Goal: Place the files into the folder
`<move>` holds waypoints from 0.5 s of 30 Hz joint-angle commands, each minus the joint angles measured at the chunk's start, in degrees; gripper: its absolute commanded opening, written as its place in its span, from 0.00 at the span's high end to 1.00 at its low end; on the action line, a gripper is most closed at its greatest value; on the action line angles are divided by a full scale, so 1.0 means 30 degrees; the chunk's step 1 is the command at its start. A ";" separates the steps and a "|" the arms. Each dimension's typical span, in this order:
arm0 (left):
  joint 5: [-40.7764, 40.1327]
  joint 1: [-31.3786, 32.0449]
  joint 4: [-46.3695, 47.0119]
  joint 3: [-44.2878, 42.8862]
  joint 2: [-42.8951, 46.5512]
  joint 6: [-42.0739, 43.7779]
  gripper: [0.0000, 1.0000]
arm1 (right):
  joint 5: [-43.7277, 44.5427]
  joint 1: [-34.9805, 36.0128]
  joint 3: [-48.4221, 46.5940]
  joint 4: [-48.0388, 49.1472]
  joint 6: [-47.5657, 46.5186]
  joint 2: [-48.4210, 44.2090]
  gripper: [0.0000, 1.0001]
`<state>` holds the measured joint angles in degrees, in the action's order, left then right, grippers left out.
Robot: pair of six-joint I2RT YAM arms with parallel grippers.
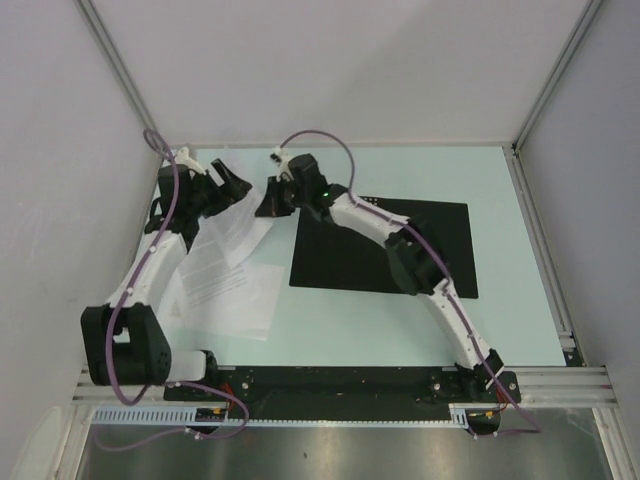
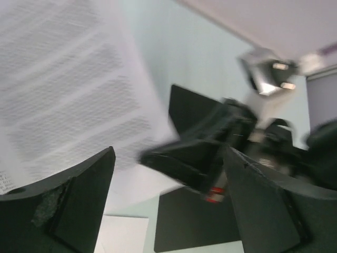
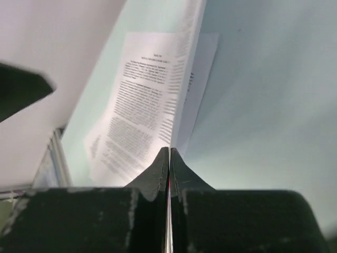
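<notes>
Looking at progress, I'd say this one's barely started. The folder (image 1: 400, 240) lies open and flat on the table (image 1: 500, 320), black inside facing up, and none of the paper is on it yet. The files (image 1: 225, 285) sit in a loose, fanned pile just left of it.

The right gripper (image 3: 168, 155) has its fingers squeezed together on the edge of one sheet (image 3: 187, 52), which stands up edge-on out of the pinch, so the first page looks grabbed but not carried over. The left gripper (image 1: 228, 185) hovers near it over the far end of the pile, fingers spread wide and holding nothing.

Counts: one folder, two grippers, and at least three sheets: the pinched one plus two or so underneath. They overlap too much for an exact number. Every page has yet to go in.
</notes>
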<state>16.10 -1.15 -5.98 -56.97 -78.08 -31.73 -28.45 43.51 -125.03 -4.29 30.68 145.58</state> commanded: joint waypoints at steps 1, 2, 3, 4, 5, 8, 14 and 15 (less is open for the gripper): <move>-0.0035 0.0235 0.1200 -0.0083 0.1825 0.0790 0.07 | 0.2968 -0.2076 0.4867 -0.1204 -0.0734 -0.8027 1.00; 0.0082 0.0236 0.1202 -0.0111 0.1945 0.0819 0.07 | 0.3239 -0.3066 0.7810 -0.1350 -0.0414 -0.9111 1.00; 0.0141 0.1106 0.1202 -0.0112 0.1975 0.0790 0.06 | 0.3300 -0.3598 0.9261 -0.1323 -0.0237 -1.1442 1.00; 0.0490 0.1463 0.1115 -0.0170 0.1888 0.0703 0.06 | 0.3272 -0.4184 1.1044 -0.1235 0.0055 -1.2567 1.00; 0.0784 0.1814 0.1056 -0.0257 0.1742 0.0586 0.06 | 0.3242 -0.4915 1.2570 -0.1031 0.0551 -1.3913 1.00; 0.1956 0.3629 0.1667 0.0032 0.1071 -0.0700 0.07 | 0.3681 -0.7289 1.7878 -0.1872 0.0499 -1.8077 1.00; 0.1784 0.8431 0.4480 0.0855 -0.1122 -0.2781 0.09 | 0.3246 -1.2093 2.5616 -0.2257 0.0380 -2.4759 1.00; 0.1841 0.8729 0.5034 0.0855 -0.1536 -0.2987 0.09 | 0.3039 -1.3347 2.6957 -0.2318 0.0322 -2.5288 1.00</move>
<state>20.34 19.57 1.93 -55.40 -78.43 -36.21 -17.89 10.04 -53.21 -8.08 31.70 76.27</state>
